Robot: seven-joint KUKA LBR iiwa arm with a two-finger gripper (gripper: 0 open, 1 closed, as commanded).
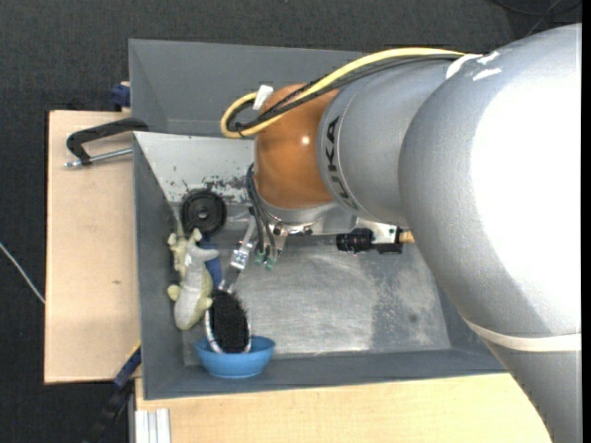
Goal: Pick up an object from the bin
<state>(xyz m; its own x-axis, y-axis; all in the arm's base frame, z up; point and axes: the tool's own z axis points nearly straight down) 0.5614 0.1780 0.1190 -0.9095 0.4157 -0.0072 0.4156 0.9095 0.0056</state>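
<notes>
Grey arm [480,201], gripper [251,255] near black oval brush [228,321], tip in blue bowl [242,363]

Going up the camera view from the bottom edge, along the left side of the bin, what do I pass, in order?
Blue plastic bowl → black oval brush → cream-coloured soft toy figure → black round wheel-like disc.

Dark, speckled, carpet-like floor [65,26] lies around the grey metal bin [185,81].
</notes>
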